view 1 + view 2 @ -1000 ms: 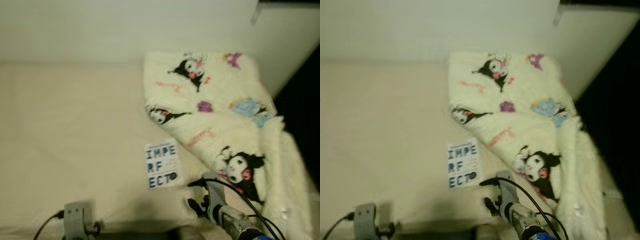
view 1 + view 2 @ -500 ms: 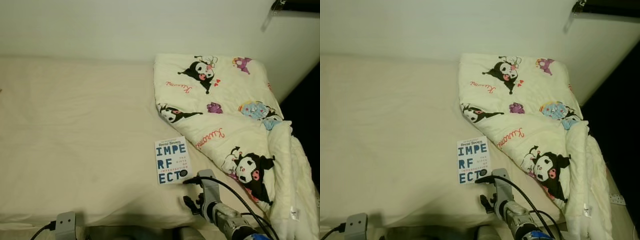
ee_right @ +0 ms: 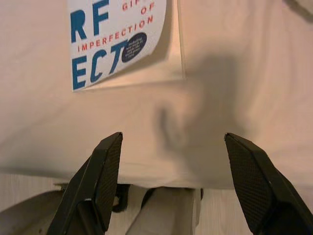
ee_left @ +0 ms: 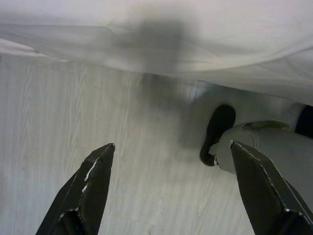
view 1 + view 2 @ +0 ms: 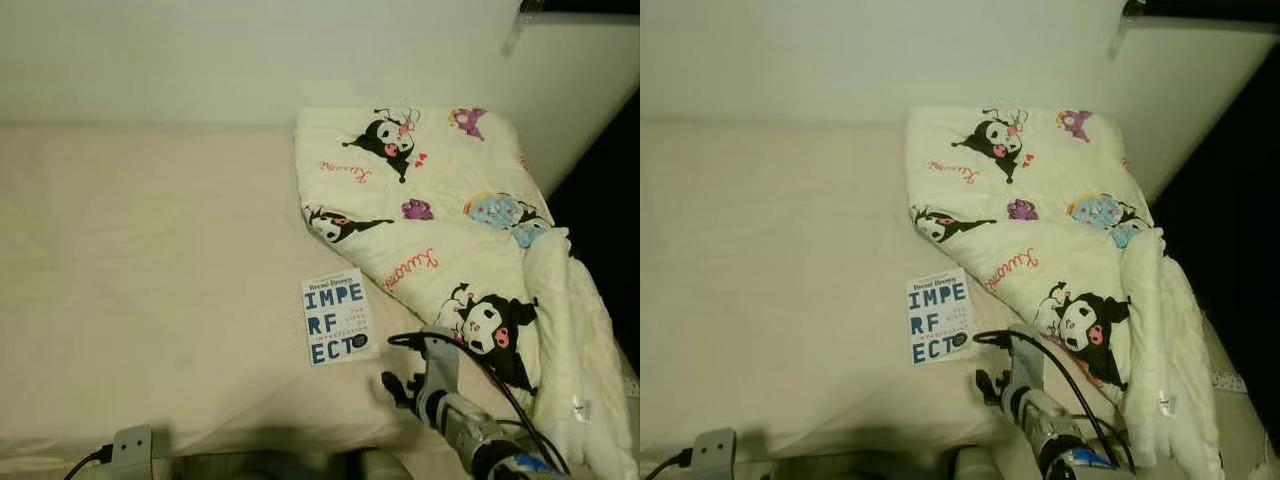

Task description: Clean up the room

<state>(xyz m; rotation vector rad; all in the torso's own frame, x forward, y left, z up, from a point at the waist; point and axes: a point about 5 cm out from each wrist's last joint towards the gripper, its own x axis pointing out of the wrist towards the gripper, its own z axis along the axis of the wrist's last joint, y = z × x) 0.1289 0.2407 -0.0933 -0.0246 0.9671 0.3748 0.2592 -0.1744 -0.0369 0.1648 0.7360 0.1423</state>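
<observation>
Lying flat on the cream bed [image 5: 150, 280] near its front edge, cover up: a white paperback book [image 5: 336, 317] with large blue letters and a small dark round mark at one corner. Resting just beside the book, toward the robot's right: a folded cream blanket [image 5: 440, 230] printed with black-and-white cartoon characters, reaching from the wall at the back down to the bed's front edge.

Hovering over the bed's front edge, just below and to the right of the book: the right gripper [image 3: 171, 181], its two black fingers [image 3: 105, 171] standing wide apart, holding nothing. Showing beyond it in the right wrist view: the book's lower corner with blue and red lettering [image 3: 115, 41], lying on the sheet and apart from both fingertips. Running along the silver right arm [image 5: 460, 430]: a black cable.

Hanging low at the bedside: the left gripper [image 4: 171, 186], its fingers [image 4: 90, 181] also spread wide, pinching nothing, pointing down at pale wood-grain floor [image 4: 98, 127] below the overhanging sheet. Standing on that floor: a person's dark shoe [image 4: 217, 129].
</observation>
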